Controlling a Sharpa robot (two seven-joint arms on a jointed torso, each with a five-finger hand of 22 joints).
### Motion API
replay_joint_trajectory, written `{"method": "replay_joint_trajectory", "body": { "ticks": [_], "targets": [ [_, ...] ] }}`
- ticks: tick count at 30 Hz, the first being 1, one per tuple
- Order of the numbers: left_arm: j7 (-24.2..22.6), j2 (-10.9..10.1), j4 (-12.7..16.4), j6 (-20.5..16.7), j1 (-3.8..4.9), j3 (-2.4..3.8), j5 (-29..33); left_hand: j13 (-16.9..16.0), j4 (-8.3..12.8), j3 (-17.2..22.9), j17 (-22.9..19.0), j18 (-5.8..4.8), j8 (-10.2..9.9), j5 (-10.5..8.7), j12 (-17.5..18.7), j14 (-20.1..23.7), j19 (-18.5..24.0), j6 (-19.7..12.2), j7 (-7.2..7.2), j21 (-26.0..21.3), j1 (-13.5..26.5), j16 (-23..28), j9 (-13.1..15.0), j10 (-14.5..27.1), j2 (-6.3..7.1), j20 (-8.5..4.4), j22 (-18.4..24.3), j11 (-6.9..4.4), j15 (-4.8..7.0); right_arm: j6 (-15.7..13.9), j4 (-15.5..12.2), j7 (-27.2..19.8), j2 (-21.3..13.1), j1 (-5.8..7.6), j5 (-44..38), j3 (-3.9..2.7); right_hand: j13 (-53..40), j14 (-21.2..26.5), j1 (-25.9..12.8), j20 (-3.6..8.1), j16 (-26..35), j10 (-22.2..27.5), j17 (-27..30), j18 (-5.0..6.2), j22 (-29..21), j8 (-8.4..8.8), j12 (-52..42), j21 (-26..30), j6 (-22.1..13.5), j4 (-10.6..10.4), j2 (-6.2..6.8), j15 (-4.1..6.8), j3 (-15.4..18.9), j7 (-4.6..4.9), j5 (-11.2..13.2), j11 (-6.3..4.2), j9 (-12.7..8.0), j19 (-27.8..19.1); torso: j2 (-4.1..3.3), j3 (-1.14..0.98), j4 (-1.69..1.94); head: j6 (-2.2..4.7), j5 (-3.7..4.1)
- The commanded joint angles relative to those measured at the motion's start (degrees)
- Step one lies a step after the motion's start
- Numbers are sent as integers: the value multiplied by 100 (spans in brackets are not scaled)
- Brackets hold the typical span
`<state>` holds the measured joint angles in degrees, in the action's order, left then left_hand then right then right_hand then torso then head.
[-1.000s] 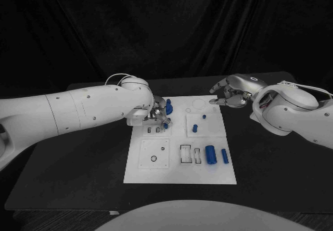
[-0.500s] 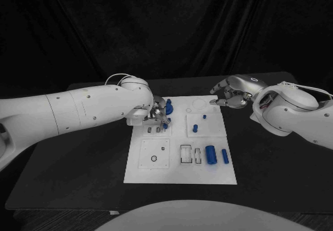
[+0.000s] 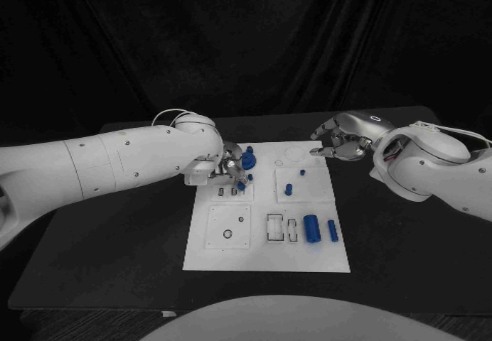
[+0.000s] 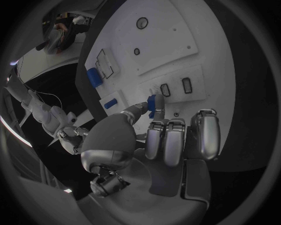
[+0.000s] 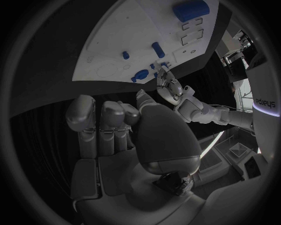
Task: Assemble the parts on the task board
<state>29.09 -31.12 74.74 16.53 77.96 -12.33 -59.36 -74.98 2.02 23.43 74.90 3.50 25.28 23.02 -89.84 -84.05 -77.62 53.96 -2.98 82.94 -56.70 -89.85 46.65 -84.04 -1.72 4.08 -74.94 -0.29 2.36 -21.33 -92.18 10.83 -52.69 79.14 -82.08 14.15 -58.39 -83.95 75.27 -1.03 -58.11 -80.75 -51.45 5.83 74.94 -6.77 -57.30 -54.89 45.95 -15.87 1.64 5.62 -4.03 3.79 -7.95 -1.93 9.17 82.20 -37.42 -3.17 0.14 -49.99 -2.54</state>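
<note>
Left hand (image 3: 231, 170) fingers (image 4: 153, 139) pinch a small blue part (image 4: 151, 104) over the flat white task board (image 3: 264, 257) — right hand (image 3: 341, 141) curled, grasping nothing.

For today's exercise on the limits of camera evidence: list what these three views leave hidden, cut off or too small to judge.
- Head view: the left hand covers the task board beneath it.
- Left wrist view: the fingers hide most of the small blue part they pinch.
- Head view: whether the right hand touches the board's far corner cannot be told.
- Right wrist view: the large blue part is cut off by the circle's rim.
</note>
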Motion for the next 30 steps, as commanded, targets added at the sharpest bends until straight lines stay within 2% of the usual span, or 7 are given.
{"method": "replay_joint_trajectory", "body": {
  "ticks": [1, 5, 14, 26, 30],
  "targets": [
    [-98, -38, 30, -84, -9, 5, 12, -1502, 228, 277, 1510, -6, -32, 28, -16, -595, -8, 0, 24, -30, 67, -15, 32, -596, 3, -44, -511, -45, 49, 51, 1, 5, 2, -17, -12, -4, 25, -71, 2, -9, 35, 45, 7, -7, 739, -32, 37, 39, 41, 0, -78, -31, 26, 1, -20, -2, -8, -34, 1, 0, 3, -1, 7],
    [-35, -137, 98, -156, -9, 5, 12, -1502, 314, 464, 1510, -7, -39, 77, -16, -595, -14, 16, 26, -39, 166, -15, 106, -596, 34, -46, -523, -49, 52, 57, -1, 10, -1, -18, -12, -4, 81, -67, 5, -11, 43, 68, 16, -5, 737, -32, 99, 49, 44, 1, -85, -33, 30, 3, -19, 1, -14, -37, 0, 0, 1, -1, 2],
    [188, -355, 265, -287, -9, 5, 12, -1502, 353, 597, 1510, -8, -39, 98, -16, -595, -31, 58, 31, -42, 290, -15, 168, -596, 53, -51, -538, -56, 60, 88, -4, 17, -8, -19, -12, -4, 144, -64, 10, -14, 50, 92, 24, -6, 737, -30, 170, 50, 46, 2, -90, -35, 34, 5, -19, 3, -22, -38, 6, -4, 1, -1, -35],
    [404, -483, 380, -460, -9, 4, 12, -1502, 373, 703, 1510, -15, -76, 108, -16, -595, -73, 95, 39, -34, 407, -15, 194, -596, 58, -61, -566, -68, 73, 131, 4, 10, 20, -21, -12, -4, 230, -61, 20, -16, 58, 123, 35, -4, 733, -28, 265, 64, 47, 6, -97, -38, 38, 7, -20, 5, -31, -42, 6, -5, 17, -1, -54],
    [457, -507, 401, -477, -9, 4, 120, -1502, 402, 781, 1510, -18, -123, 117, -16, -595, -96, 150, 51, -36, 491, -15, 193, -596, 72, -74, -576, -82, 88, 141, 5, 11, 20, -21, -12, -4, 255, -60, 24, -17, 62, 131, 39, -4, 733, -27, 292, 65, 48, 7, -99, -38, 40, 7, -21, 6, -34, -42, -3, -1, 8, -1, -75]
  ]
}}
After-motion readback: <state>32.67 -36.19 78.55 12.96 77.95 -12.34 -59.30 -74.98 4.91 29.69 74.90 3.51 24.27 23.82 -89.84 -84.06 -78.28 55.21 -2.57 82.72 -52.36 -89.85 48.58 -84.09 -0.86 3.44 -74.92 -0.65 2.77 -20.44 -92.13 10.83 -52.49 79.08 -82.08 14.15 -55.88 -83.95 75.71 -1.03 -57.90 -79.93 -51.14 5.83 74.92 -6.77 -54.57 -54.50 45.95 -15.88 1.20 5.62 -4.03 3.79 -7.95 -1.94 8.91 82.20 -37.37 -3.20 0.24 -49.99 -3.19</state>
